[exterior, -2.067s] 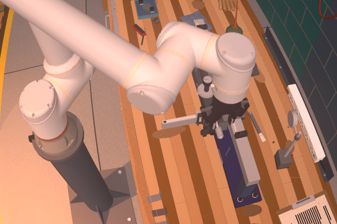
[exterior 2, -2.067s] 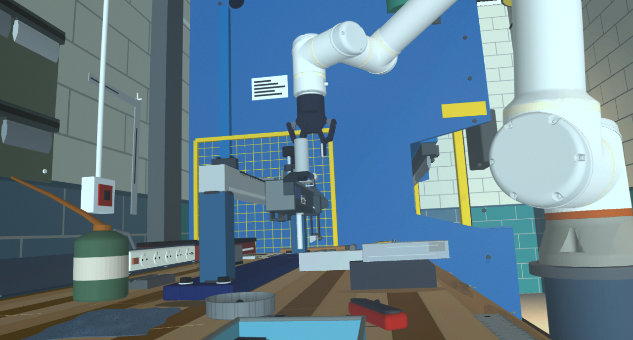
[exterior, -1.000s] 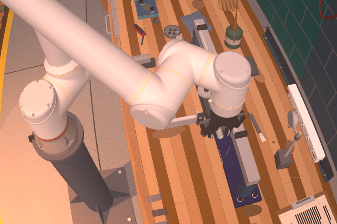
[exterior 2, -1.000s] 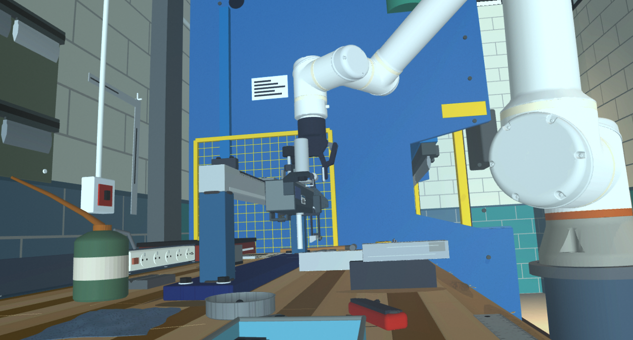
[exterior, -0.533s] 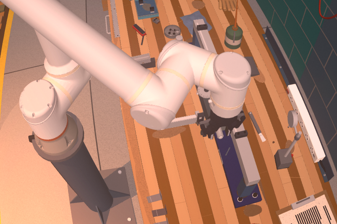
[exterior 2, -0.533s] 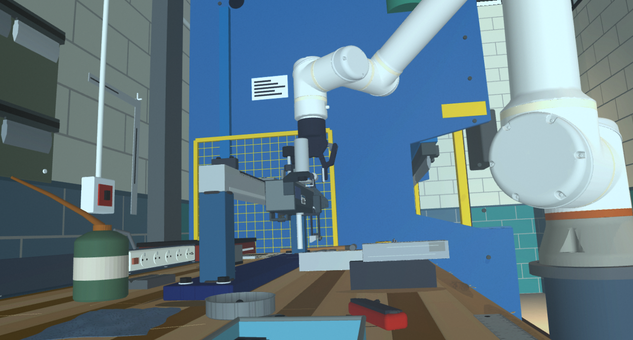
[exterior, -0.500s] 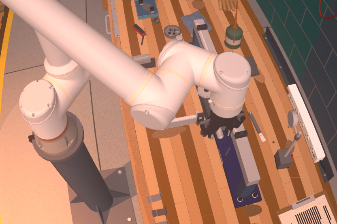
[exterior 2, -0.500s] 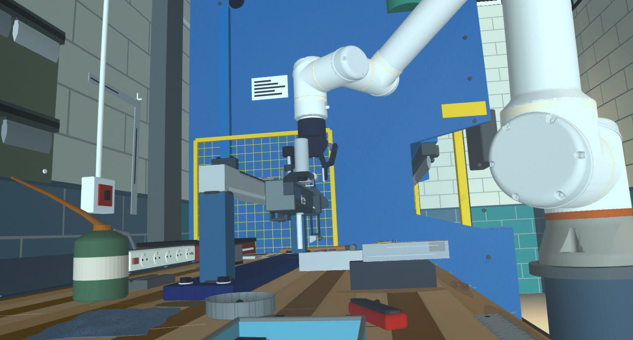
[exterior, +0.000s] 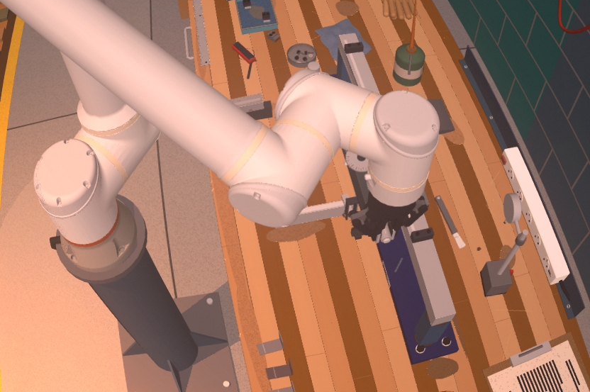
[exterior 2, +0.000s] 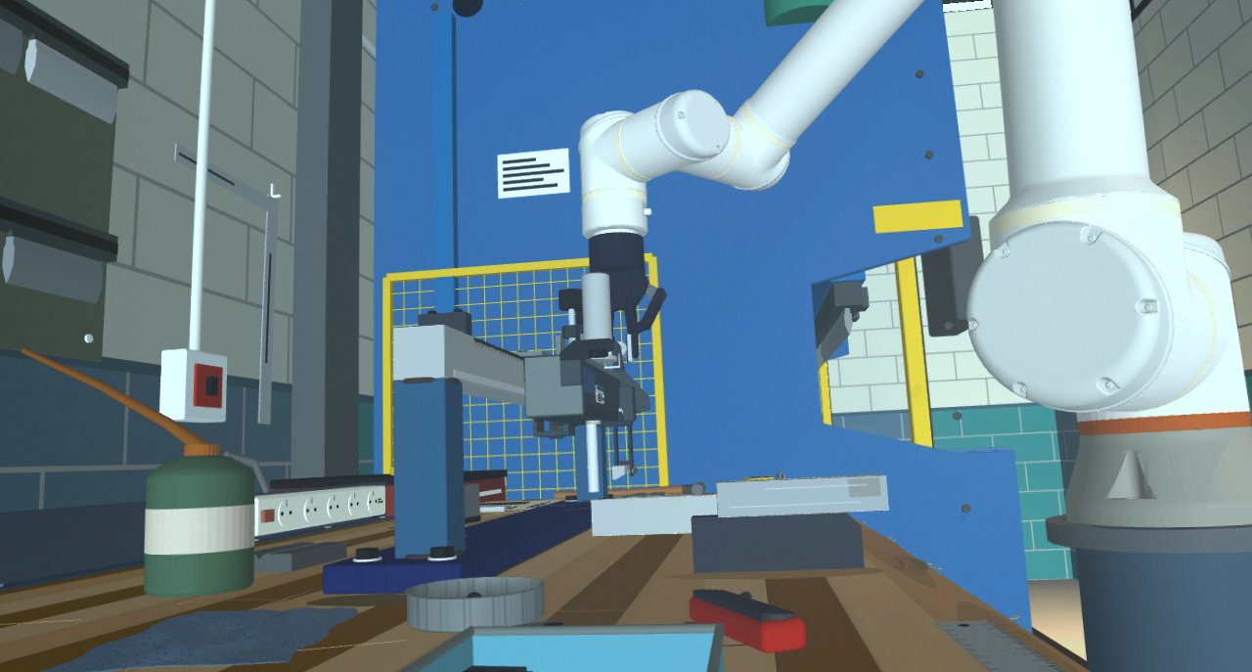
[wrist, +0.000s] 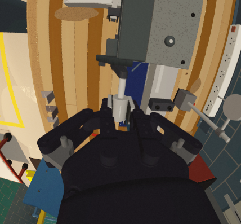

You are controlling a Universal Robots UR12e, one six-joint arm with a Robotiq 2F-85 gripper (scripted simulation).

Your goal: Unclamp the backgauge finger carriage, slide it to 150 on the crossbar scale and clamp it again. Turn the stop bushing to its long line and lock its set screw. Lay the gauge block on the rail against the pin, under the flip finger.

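Note:
The grey crossbar (exterior: 431,278) runs along the middle of the wooden bench over a dark blue base plate (exterior: 405,292), held up by blue posts (exterior 2: 428,467). The grey finger carriage (wrist: 160,22) (exterior 2: 573,388) sits on the crossbar under my wrist. A pale cylindrical clamp lever handle (wrist: 120,106) (exterior 2: 597,305) stands up from the carriage on a thin stem. A flat grey rail (exterior 2: 744,502) reaches out from the carriage toward the bench's front edge. My gripper (wrist: 121,115) (exterior: 387,230) points straight down over the carriage and is closed around the clamp lever handle.
A blue tray (exterior: 256,11) with small blocks lies at the bench's far end, beside a round grey dish (exterior: 301,54). A green oil can (exterior: 409,64) stands near the crossbar's far post. A dial indicator stand (exterior: 498,276) and a white power strip (exterior: 536,211) lie by the wall.

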